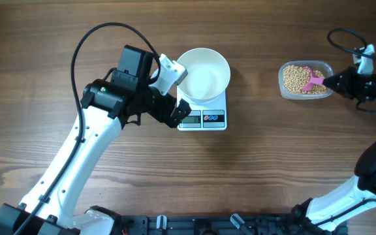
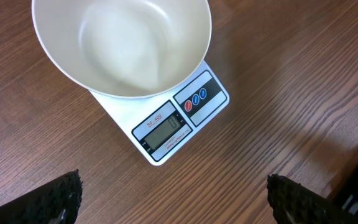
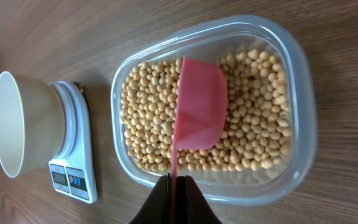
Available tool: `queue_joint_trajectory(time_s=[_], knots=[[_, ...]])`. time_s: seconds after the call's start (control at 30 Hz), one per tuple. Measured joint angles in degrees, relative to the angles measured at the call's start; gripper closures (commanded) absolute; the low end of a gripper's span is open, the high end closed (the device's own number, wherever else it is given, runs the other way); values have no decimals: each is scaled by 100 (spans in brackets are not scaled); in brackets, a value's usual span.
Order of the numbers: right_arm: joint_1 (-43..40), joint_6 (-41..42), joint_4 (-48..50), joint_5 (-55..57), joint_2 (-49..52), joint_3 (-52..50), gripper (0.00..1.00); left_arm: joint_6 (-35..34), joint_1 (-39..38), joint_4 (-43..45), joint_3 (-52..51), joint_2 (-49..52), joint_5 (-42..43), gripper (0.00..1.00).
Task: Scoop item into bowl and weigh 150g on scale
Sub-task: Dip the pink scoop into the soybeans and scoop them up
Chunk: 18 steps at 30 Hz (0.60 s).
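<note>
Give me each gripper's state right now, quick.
Left gripper: open, holding nothing.
Right gripper: closed on the handle of the pink scoop.

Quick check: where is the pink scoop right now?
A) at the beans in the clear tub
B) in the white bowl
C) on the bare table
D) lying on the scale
A: the right gripper pinches the handle of the pink scoop, whose cup sits over the beans inside the clear tub.

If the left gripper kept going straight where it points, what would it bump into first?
The open left gripper would probably hit the front of the scale first, though depth is hard to judge here.
</note>
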Motion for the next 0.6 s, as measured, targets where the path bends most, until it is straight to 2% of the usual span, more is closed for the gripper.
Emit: queue_joint_trajectory(time_s=[0.6], knots=[[-254, -264, -59, -474, 20, -33, 95, 2, 0, 0, 0, 0, 0, 0]])
